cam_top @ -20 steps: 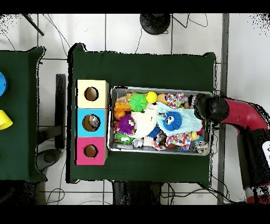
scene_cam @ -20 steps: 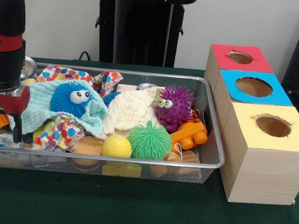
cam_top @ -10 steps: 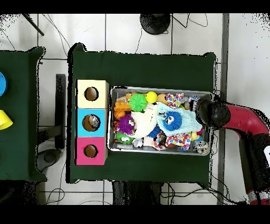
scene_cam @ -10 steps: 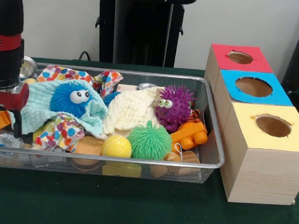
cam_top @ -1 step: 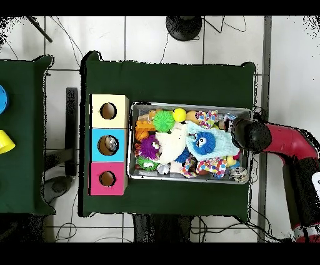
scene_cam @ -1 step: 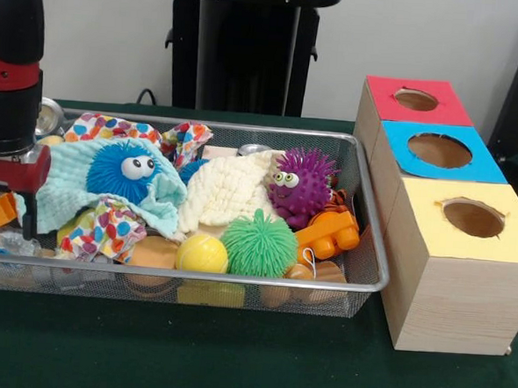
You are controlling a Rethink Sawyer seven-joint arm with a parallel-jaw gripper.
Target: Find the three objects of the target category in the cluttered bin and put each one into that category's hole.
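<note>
Bin: a wire mesh bin (scene_cam @ -1 step: 371, 254) sits on the green table (scene_cam @ -1 step: 231, 359), crammed with toys and cloths.
Landmark: a blue fuzzy toy with googly eyes (scene_cam @ -1 step: 120, 170) lies on a pale teal cloth (scene_cam @ -1 step: 66, 191) in the bin.
Around it: a cream cloth (scene_cam @ -1 step: 224, 192) just beside it, then a purple spiky toy (scene_cam @ -1 step: 302, 184), a green stringy ball (scene_cam @ -1 step: 258, 244), a yellow ball (scene_cam @ -1 step: 202, 254) and an orange toy (scene_cam @ -1 step: 329, 233); spotted cloths (scene_cam @ -1 step: 108, 224) lie in front and behind.
Boxes: well apart from the blue toy, outside the bin, stand red (scene_cam @ -1 step: 416, 100), blue (scene_cam @ -1 step: 439, 150) and yellow (scene_cam @ -1 step: 473, 218) topped boxes, each with a hole.
Gripper: the gripper (scene_cam @ -1 step: 2, 218) is down among clutter at the bin's end nearest the blue toy; it is open and grips nothing.
Arm: the red and black arm (cam_top @ -1 step: 284, 139) stands upright over that end.
</note>
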